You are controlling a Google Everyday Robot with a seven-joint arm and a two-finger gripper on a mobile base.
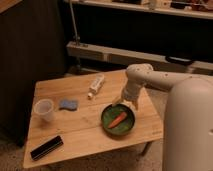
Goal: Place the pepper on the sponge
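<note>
A dim room holds a small wooden table (75, 132), with dark panels and a pale shelf (100, 51) running along the wall behind it.

The gripper (120, 101) hangs low over the right half of the table, at the upper rim of a green bowl (103, 119). It is open, and nothing can be seen held in it. Just below it, the pepper (117, 120) lies inside the bowl, a slim orange-red shape set on a slant, its upper end pointing toward the right rim. The bowl sits near the table's right edge.

Above the gripper, the white arm (150, 77) bends at a rounded wrist joint and runs off to the right, where the robot's broad white body (190, 125) fills the lower right corner.

Farther out, a white bottle (96, 85) lies on its side up and to the left of the bowl. The sponge (68, 104), flat and light blue, rests left of the bowl and well apart from it, with bare wood between the 2. A translucent cup (44, 110) stands upright just beside the sponge on its left. A long black block (46, 147) lies tilted near the table's front left corner, apart from everything else.
</note>
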